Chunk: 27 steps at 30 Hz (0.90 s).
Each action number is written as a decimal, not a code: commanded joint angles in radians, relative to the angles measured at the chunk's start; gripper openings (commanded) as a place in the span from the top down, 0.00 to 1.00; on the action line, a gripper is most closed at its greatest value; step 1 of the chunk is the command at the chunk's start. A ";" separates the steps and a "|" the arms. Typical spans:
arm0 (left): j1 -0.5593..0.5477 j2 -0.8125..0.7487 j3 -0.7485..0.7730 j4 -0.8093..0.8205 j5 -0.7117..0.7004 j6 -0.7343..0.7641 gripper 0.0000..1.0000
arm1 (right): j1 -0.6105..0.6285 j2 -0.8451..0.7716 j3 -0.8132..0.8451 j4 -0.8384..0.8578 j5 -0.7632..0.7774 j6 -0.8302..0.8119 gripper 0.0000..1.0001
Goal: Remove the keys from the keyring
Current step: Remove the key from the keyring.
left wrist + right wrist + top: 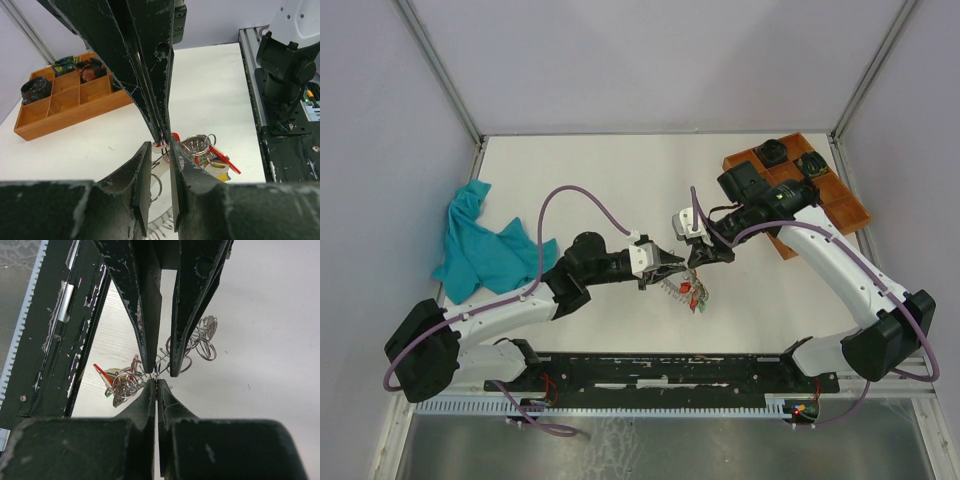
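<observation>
1. L gripper (161,150): reaches in from the left to table centre. Its jaws are a narrow slit apart, w/ thin wire loops sitting in the gap at the tips. Can't tell whether it's actually clamping them.
2. R gripper (157,386): comes in from the right, tip-to-tip w/ the L one. Jaws pressed together, just a sliver of wire pinched at the very tips.
3. Large silver-grey ring of coiled, springy wire (keyring) (204,336): strung between the two sets of fingertips. In the R wrist view its loops fan out on the far side of the L fingers. Top view shows a bristly edge just below the L fingertips.
4. Small silver metal keys w/ coloured plastic tags (212,156): bunched together just beside the fingertips, on the near side toward the arm bases. Red tag is clearest, w/ yellow and blue bits under it. Can't tell if the bunch rests on the table or hangs.
5. White table top (600,180): the grippers meet roughly mid-table.
6. Crumpled teal cloth (480,245): at the left edge, well apart from the keys.
7. Orange-brown wooden tray w/ compartments (842,208): far right corner, dark items in a few far cells.
</observation>
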State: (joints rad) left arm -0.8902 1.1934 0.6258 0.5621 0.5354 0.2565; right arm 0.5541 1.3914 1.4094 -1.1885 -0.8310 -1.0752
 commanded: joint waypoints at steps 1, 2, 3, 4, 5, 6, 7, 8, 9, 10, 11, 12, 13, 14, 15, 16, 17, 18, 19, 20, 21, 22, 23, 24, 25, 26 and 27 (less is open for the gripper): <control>-0.016 0.003 0.040 -0.009 -0.059 0.062 0.72 | -0.003 -0.004 0.055 0.005 -0.054 -0.005 0.99; -0.018 0.003 0.039 -0.011 -0.066 0.064 0.72 | -0.003 -0.004 0.057 0.004 -0.055 -0.005 0.99; -0.021 0.004 0.039 -0.013 -0.075 0.065 0.73 | -0.002 -0.004 0.057 0.004 -0.057 -0.004 0.99; -0.027 0.008 0.042 -0.019 -0.086 0.070 0.73 | -0.002 -0.003 0.057 0.004 -0.058 -0.004 0.99; -0.032 0.011 0.047 -0.032 -0.094 0.075 0.74 | -0.002 -0.003 0.056 0.004 -0.060 -0.003 0.99; -0.037 0.014 0.050 -0.041 -0.104 0.079 0.76 | -0.002 -0.002 0.056 0.004 -0.061 -0.001 0.99; -0.040 0.019 0.055 -0.050 -0.111 0.083 0.77 | -0.002 -0.002 0.057 0.004 -0.063 -0.001 0.99; -0.041 0.021 0.057 -0.055 -0.117 0.085 0.78 | -0.003 -0.001 0.057 0.004 -0.065 0.000 0.99; -0.043 0.021 0.059 -0.057 -0.123 0.087 0.79 | -0.003 -0.001 0.057 0.003 -0.066 0.001 0.99; -0.045 0.023 0.061 -0.060 -0.130 0.087 0.80 | -0.003 -0.001 0.057 0.004 -0.066 0.003 0.99; -0.047 0.025 0.062 -0.060 -0.139 0.088 0.81 | -0.003 0.000 0.056 0.006 -0.066 0.006 0.99; -0.048 0.025 0.064 -0.060 -0.148 0.086 0.81 | -0.002 0.000 0.056 0.007 -0.067 0.009 0.99; -0.051 0.025 0.066 -0.061 -0.155 0.084 0.81 | -0.003 -0.001 0.057 0.008 -0.068 0.012 0.99; -0.052 0.026 0.068 -0.062 -0.162 0.082 0.81 | -0.003 0.000 0.055 0.012 -0.069 0.017 0.99; -0.055 0.028 0.071 -0.062 -0.168 0.079 0.80 | -0.002 0.002 0.054 0.016 -0.069 0.024 0.99; -0.059 0.029 0.074 -0.062 -0.174 0.078 0.80 | -0.001 0.004 0.052 0.021 -0.068 0.034 0.99; -0.061 0.030 0.077 -0.062 -0.175 0.075 0.79 | 0.000 0.005 0.052 0.024 -0.068 0.038 0.99; -0.064 0.033 0.079 -0.062 -0.175 0.073 0.79 | -0.001 0.006 0.052 0.024 -0.067 0.039 0.99; -0.067 0.036 0.081 -0.062 -0.175 0.071 0.79 | 0.000 0.008 0.051 0.026 -0.067 0.042 0.99; -0.068 0.039 0.084 -0.062 -0.174 0.067 0.79 | 0.001 0.008 0.051 0.027 -0.064 0.046 0.99; -0.070 0.042 0.085 -0.062 -0.173 0.066 0.82 | 0.002 0.008 0.051 0.029 -0.059 0.049 0.99; -0.073 0.044 0.087 -0.063 -0.171 0.066 0.90 | 0.003 0.007 0.051 0.030 -0.058 0.050 0.99; -0.073 0.046 0.087 -0.065 -0.170 0.066 0.96 | 0.001 0.005 0.049 0.032 -0.055 0.052 0.99; -0.073 0.045 0.085 -0.065 -0.170 0.065 0.97 | 0.003 0.004 0.049 0.034 -0.052 0.055 0.99; -0.074 0.042 0.082 -0.065 -0.172 0.065 0.97 | 0.002 0.002 0.048 0.038 -0.049 0.061 0.99; -0.075 0.038 0.079 -0.066 -0.174 0.066 0.97 | 0.001 0.000 0.049 0.040 -0.047 0.067 0.99; -0.074 0.032 0.075 -0.064 -0.178 0.066 0.97 | 0.002 0.000 0.052 0.039 -0.045 0.072 0.98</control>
State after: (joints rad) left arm -0.9565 1.2301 0.6651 0.4751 0.3889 0.2977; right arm 0.5476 1.4055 1.4120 -1.1893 -0.8066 -1.0348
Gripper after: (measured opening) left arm 0.050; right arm 0.015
